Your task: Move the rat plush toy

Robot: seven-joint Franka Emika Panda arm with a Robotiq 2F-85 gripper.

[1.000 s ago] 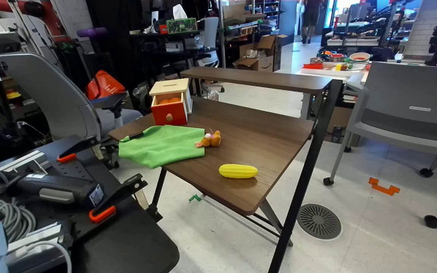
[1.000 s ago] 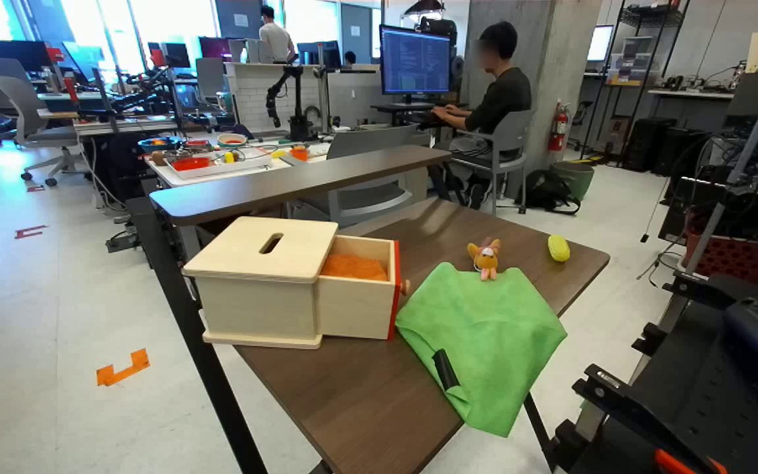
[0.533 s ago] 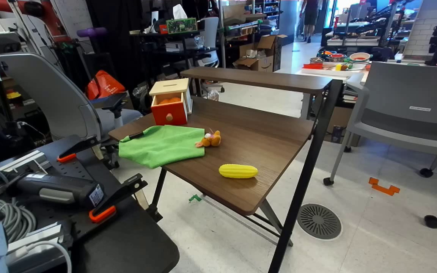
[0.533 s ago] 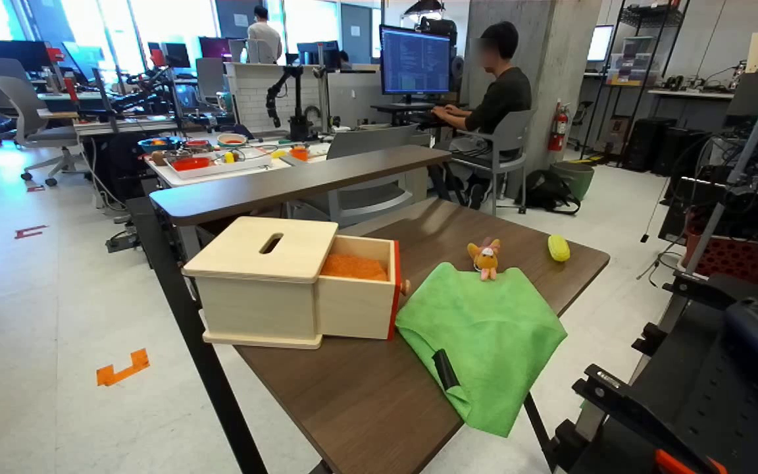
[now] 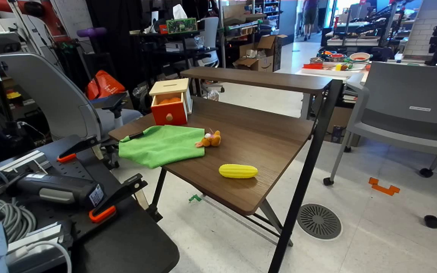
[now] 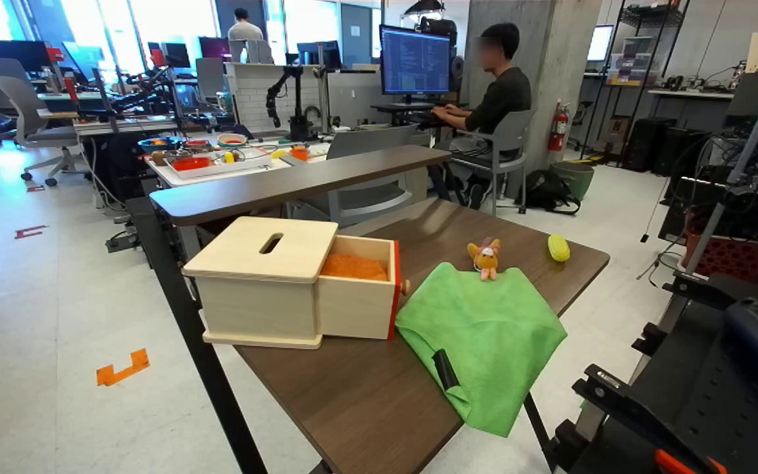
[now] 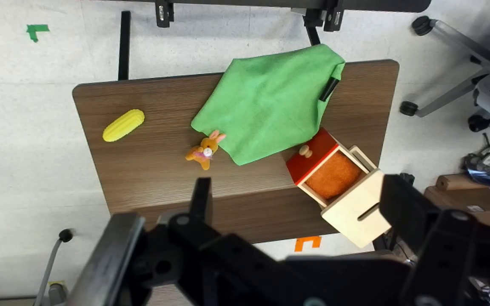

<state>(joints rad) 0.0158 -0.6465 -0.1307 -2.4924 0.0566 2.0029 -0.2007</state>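
— What pose is shown in the wrist view?

— The brown wood-grain table [image 7: 155, 174] is looked down on from above. At the bottom, the black metal gripper [image 7: 298, 189] is shown, fingers spread wide.

— And beyond the fingertips?

— The small orange-brown rat plush toy [image 7: 201, 154] is seen, apart from them, its body on bare wood, its pink ears over the edge of the flat green cloth [image 7: 266, 106]. Bare tabletop is shown between the toy and the long yellow corn-shaped object [image 7: 123, 125].

— Which edges are shown in an exterior view?

— The far side is bounded by the raised brown wooden shelf [image 5: 256, 79]; a broad bare stretch is offered between it and the toy. The corn-shaped object is set near a rounded table corner, and the cloth is draped past the near edge.

— And where is room taken up, in an exterior view?

— Near the shelf, by the slot-topped pale wooden box [image 6: 257, 306]. Its red-fronted drawer [image 6: 356, 309] is pulled out toward the cloth; whether the two are touching cannot be told.
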